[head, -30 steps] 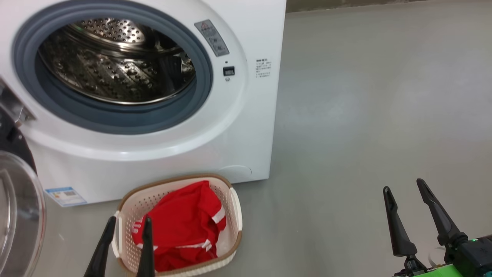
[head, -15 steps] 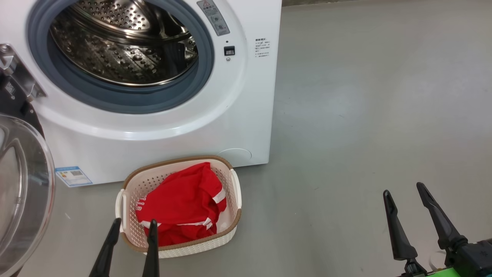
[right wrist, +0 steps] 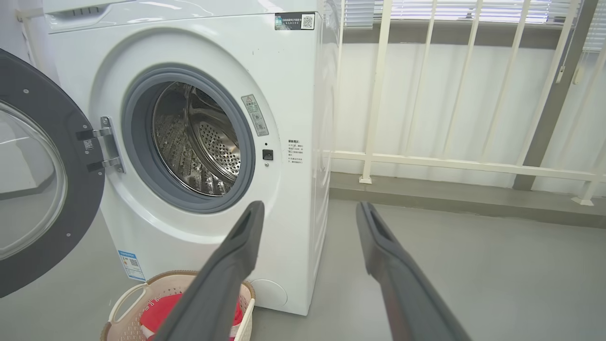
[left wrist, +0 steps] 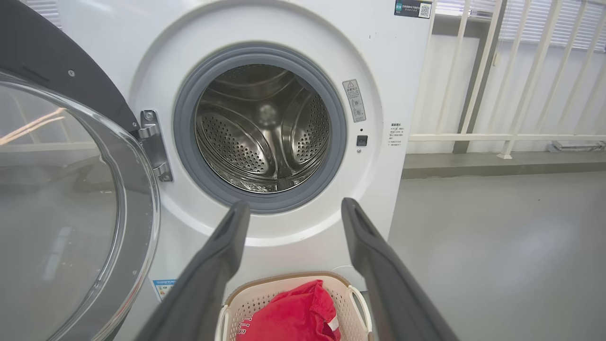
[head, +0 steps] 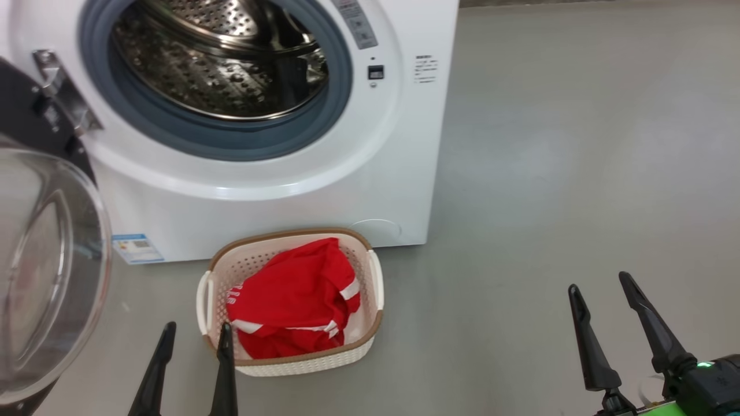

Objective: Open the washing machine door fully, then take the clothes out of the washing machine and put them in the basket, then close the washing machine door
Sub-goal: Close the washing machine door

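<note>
A bare laundry corner, like a utility room or an enclosed balcony: a white front-loading washing machine (right wrist: 293, 71) stands directly on a smooth grey floor (right wrist: 473, 265), with a small laundry basket (head: 289, 233) before it. Beside it, white railing bars (right wrist: 378, 94) run under window blinds (right wrist: 450, 9).

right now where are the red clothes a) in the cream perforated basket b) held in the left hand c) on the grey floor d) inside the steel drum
a: the bright red clothes lie in the cream-white perforated plastic basket, and the perforated steel drum shows bare metal.
</note>
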You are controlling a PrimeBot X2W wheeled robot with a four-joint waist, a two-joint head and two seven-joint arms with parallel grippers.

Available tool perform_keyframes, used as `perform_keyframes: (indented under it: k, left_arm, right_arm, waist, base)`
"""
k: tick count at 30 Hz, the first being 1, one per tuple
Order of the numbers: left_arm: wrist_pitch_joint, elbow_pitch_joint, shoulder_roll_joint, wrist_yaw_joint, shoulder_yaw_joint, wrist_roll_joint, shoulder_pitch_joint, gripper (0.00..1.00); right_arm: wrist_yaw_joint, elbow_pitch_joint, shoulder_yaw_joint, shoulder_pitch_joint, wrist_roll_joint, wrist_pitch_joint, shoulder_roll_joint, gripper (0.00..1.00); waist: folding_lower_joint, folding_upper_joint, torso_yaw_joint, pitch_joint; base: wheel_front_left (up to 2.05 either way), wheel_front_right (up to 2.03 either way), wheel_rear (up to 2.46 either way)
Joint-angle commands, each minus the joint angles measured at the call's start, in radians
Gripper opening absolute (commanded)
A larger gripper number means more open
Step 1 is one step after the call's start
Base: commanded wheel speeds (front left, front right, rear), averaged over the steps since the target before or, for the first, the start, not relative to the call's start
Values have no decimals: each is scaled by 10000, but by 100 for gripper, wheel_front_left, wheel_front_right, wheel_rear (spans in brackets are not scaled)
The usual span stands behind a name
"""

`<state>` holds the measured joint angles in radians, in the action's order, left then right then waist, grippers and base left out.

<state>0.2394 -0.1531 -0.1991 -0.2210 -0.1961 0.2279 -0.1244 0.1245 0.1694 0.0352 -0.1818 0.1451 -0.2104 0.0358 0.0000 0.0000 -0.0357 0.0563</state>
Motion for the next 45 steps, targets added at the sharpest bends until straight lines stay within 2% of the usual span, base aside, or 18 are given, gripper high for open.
perform_keyframes:
  k: [1, 17, 27, 45]
  left_arm:
    - [80, -405, -5, -105, 351, -94, 312, 100]
    - [135, -882, 45, -257, 399, -58, 222, 100]
    - [-146, -1007, 27, -598, 519, -111, 66, 100]
    - [-115, -1125, 52, -888, 496, -233, 22, 100]
  right_arm:
    - [62, 329, -321, 254, -123, 13, 144, 100]
    - [62, 471, -436, 252, -241, 81, 144, 100]
    - [62, 558, -486, 196, -188, 133, 144, 100]
    - [62, 757, -699, 311, -169, 280, 144, 100]
  waist:
    - [0, 0, 382, 34]
    - [0, 0, 2318, -237]
    - [0, 0, 3546, -382]
    - [0, 0, 5019, -44]
  base:
    - [0, 0, 0]
    - [0, 0, 0]
    - [0, 0, 0]
    - [0, 0, 0]
